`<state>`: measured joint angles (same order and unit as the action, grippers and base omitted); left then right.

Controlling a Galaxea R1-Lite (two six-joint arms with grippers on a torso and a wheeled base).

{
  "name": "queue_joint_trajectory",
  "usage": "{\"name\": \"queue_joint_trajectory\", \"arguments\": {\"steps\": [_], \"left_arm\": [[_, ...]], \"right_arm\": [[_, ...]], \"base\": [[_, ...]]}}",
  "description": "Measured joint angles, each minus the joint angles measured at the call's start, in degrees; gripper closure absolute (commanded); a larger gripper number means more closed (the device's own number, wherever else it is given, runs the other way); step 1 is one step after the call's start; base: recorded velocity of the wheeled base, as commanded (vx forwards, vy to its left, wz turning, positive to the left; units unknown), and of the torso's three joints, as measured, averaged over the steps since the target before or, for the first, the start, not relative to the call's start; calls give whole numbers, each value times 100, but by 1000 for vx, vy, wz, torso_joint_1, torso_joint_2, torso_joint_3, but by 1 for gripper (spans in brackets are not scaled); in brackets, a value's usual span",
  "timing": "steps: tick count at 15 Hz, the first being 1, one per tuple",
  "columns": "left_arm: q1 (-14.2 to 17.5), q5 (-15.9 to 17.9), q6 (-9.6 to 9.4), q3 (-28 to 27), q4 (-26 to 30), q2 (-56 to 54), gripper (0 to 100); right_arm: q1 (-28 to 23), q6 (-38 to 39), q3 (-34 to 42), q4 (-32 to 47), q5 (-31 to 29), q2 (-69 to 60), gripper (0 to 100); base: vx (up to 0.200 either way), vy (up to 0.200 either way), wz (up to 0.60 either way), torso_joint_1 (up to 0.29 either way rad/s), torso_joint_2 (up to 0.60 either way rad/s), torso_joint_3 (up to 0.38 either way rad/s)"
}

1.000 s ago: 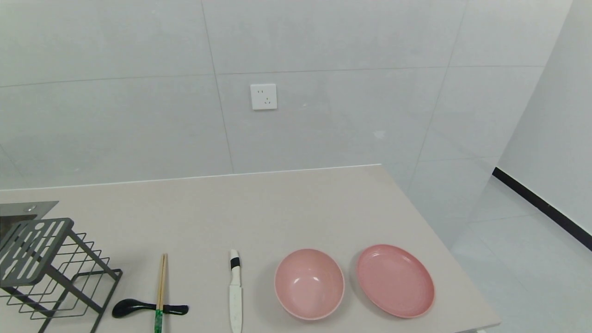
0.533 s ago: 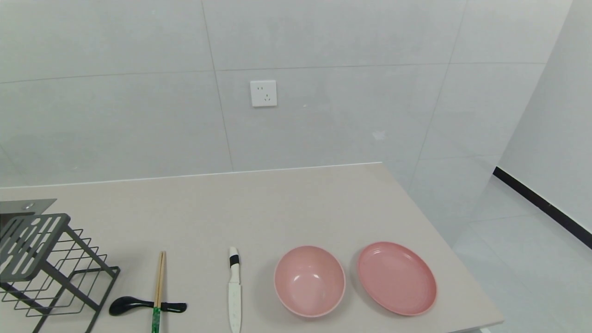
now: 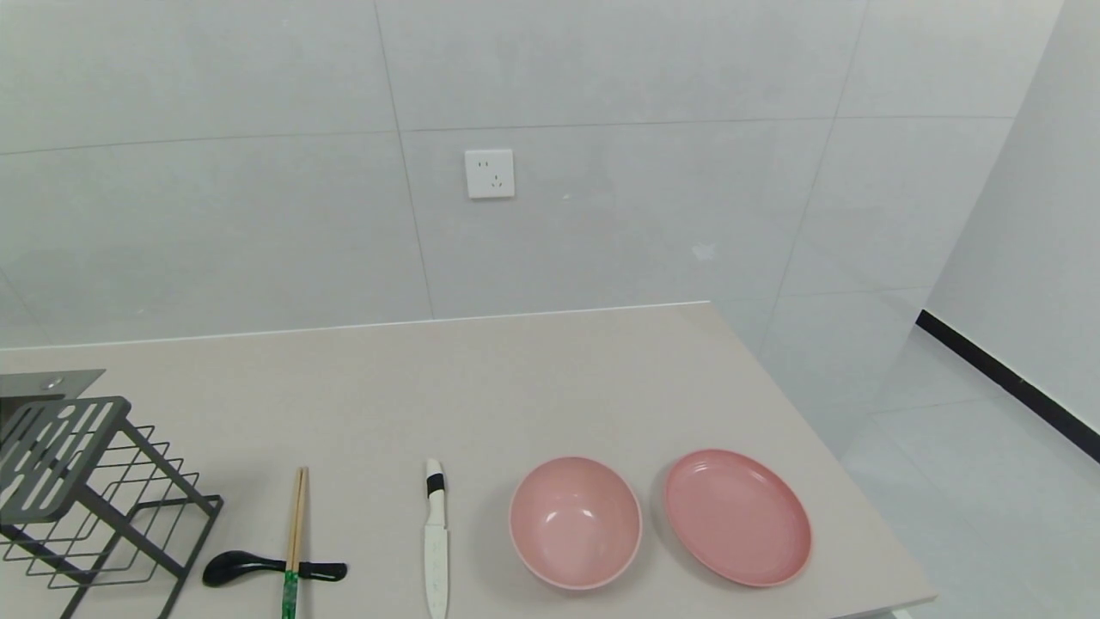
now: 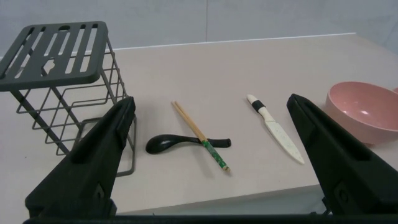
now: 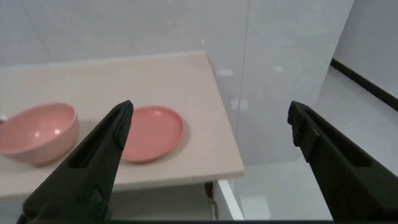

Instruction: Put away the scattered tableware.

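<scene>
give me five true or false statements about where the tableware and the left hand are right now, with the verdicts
1. The chopsticks lie across the handle of the black spoon. True.
2. The knife lies inside the pink bowl. False: it lies on the countertop, between the chopsticks and the bowl.
3. The pink plate sits beside the bowl, on the robot's right of it. True.
4. The wire rack already holds the plate. False: the plate lies on the countertop, far from the rack.
5. The left hand is shut on the spoon. False: its fingers stand wide apart and hold nothing.
</scene>
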<state>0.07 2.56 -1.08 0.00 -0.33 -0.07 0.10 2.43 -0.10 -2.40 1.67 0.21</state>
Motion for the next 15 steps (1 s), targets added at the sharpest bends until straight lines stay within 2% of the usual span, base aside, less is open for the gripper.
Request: {"name": "queue_joint_trajectory", "arguments": {"steps": [2, 3, 4, 6, 8, 15], "left_arm": [[0, 0, -17, 0, 1, 0, 0], [0, 0, -22, 0, 0, 0, 0], [0, 0, -24, 0, 0, 0, 0], [-2, 0, -24, 0, 1, 0, 0], [0, 0, -26, 0, 0, 0, 0], [-2, 0, -83, 0, -5, 0, 0]], "right_arm": [[-10, 217, -282, -564, 38, 1, 0], [-10, 252, -519, -586, 108, 15, 0], [-7, 279, -797, -503, 457, 73, 0], [0, 241, -976, 44, 1382, 271, 0], [0, -51, -970, 733, 1904, 541, 0], [166, -1030, -1007, 718, 2042, 2882, 0]], "base": [[0, 0, 0, 0, 0, 0], [0, 0, 0, 0, 0, 0], [0, 0, 0, 0, 0, 0], [0, 0, 0, 0, 0, 0], [0, 0, 0, 0, 0, 0], [0, 0, 0, 0, 0, 0]]}}
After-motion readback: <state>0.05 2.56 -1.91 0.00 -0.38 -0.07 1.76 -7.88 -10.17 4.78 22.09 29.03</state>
